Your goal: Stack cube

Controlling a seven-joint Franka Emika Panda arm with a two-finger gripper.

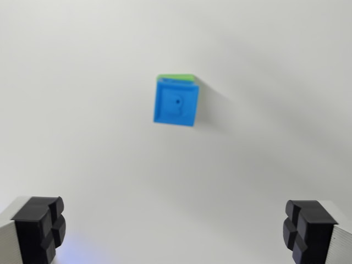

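A blue cube [176, 103] sits on top of a green cube [176, 77], of which only a thin strip shows along the blue one's far edge. The stack stands on a white surface, above the middle of the wrist view. My gripper [175, 231] is open, well clear of the stack and nearer the camera. Its two black fingertips [39, 226] show at the bottom left and bottom right corners, with nothing between them.
A plain white tabletop [82, 137] fills the view. A soft shadow falls to the wrist view's right of the stack.
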